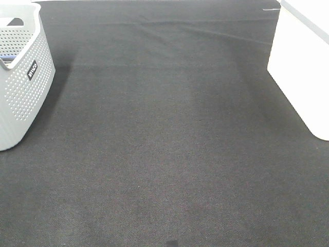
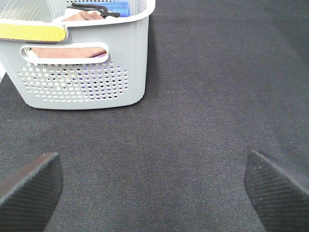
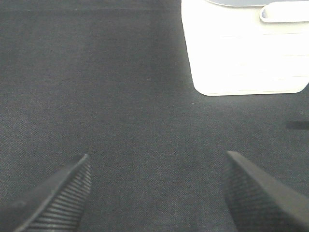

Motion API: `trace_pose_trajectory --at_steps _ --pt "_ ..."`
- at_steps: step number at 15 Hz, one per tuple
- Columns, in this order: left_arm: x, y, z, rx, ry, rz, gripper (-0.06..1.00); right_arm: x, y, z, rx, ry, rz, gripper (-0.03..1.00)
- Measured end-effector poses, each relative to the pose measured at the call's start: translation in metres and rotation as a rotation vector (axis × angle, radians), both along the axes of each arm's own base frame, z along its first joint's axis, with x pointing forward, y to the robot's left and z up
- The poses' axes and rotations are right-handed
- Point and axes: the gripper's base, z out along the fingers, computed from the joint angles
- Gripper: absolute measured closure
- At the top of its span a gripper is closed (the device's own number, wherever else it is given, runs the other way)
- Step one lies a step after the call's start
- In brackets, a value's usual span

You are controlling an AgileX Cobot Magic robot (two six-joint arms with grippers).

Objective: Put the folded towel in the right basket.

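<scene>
While both grippers hang wide apart over bare cloth, holding nothing, worth noting where the towel point(image 2: 72, 50) sits: inside the grey basket point(image 2: 130, 58), ahead of the left gripper point(image 2: 152, 186) and off to one side, a pinkish fold visible through the handle slot. Long axis hard to judge, with most of it hidden behind the wall. Clearly the left arm's reach; well apart from the right gripper point(image 3: 157, 193). Over on the right, the white basket point(image 3: 241, 58), close ahead of that gripper, interior not visible. Between the two baskets, a flat dark cloth point(image 1: 164, 154), open and uncluttered, plenty of room for a carry across. Blue item and black clip also in the grey basket, beside the towel.
</scene>
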Motion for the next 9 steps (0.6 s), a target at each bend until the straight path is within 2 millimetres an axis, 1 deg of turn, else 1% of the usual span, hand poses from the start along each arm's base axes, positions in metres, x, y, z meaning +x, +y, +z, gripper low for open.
trace_pose_trajectory --at_steps 9 --pt "0.0000 0.0000 0.0000 0.000 0.000 0.000 -0.02 0.0000 0.0000 0.0000 0.000 0.000 0.000 0.25"
